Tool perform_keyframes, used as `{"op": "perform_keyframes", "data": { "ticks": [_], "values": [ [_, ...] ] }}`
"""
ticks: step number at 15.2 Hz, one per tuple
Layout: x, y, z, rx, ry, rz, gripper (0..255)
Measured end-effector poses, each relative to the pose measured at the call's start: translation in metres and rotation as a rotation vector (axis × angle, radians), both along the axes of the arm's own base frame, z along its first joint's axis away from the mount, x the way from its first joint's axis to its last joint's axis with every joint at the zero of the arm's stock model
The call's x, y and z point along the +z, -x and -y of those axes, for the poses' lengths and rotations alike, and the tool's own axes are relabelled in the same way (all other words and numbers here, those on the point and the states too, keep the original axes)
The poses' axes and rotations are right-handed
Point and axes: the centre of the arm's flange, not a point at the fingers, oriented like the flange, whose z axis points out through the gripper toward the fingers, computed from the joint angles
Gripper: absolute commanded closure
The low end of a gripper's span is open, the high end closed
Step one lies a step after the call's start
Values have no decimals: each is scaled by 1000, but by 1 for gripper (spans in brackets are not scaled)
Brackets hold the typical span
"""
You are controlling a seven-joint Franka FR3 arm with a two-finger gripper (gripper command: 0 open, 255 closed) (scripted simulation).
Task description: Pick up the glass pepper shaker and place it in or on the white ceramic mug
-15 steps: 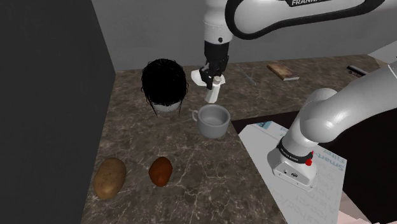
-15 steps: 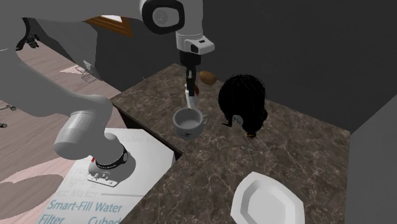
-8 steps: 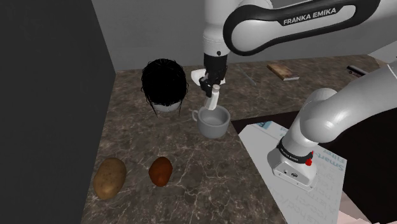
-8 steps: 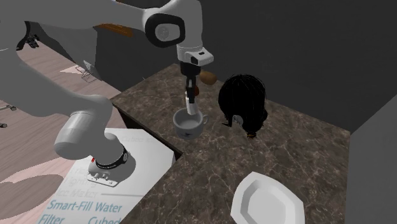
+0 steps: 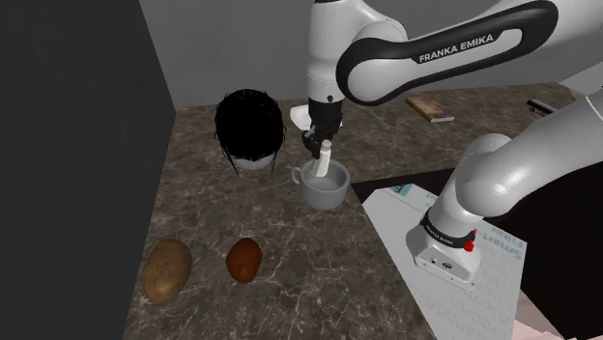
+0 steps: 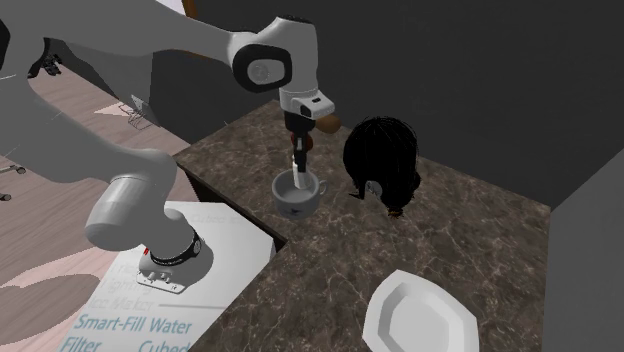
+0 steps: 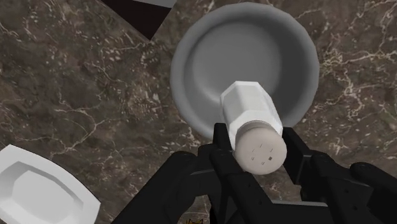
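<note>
The pepper shaker (image 5: 324, 157) is a pale faceted bottle with a holed cap (image 7: 259, 148), and my gripper (image 5: 320, 143) is shut on it near the cap. It hangs slightly tilted over the grey-white mug (image 5: 325, 186), its lower end at or just inside the mug's mouth. In the wrist view the shaker (image 7: 249, 111) covers part of the mug's hollow, with the rim (image 7: 182, 76) around it. From the second exterior view, my gripper (image 6: 300, 148) holds the shaker (image 6: 300, 170) straight above the mug (image 6: 296, 194).
A shaggy black object (image 5: 248, 127) stands close beside the mug. Two potatoes (image 5: 166, 269) (image 5: 244, 259) lie near the counter's front. A white plate (image 6: 415, 312) sits further along the counter. The stand (image 5: 464, 251) borders the counter, and a dark wall (image 5: 68, 164) closes its left side.
My gripper has come down with the shaker and shifted over the mug. The shaker's lower end went from above the rim's far side to the mug's mouth.
</note>
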Motion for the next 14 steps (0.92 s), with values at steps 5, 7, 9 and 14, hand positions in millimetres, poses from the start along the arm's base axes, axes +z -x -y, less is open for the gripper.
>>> {"op": "perform_keyframes", "data": {
  "ticks": [5, 7, 9, 14],
  "values": [
    [-1, 0, 0, 0, 0, 0, 255],
    [-1, 0, 0, 0, 0, 0, 0],
    [-1, 0, 0, 0, 0, 0, 0],
    [15, -1, -2, 0, 0, 1, 0]
  ]
}}
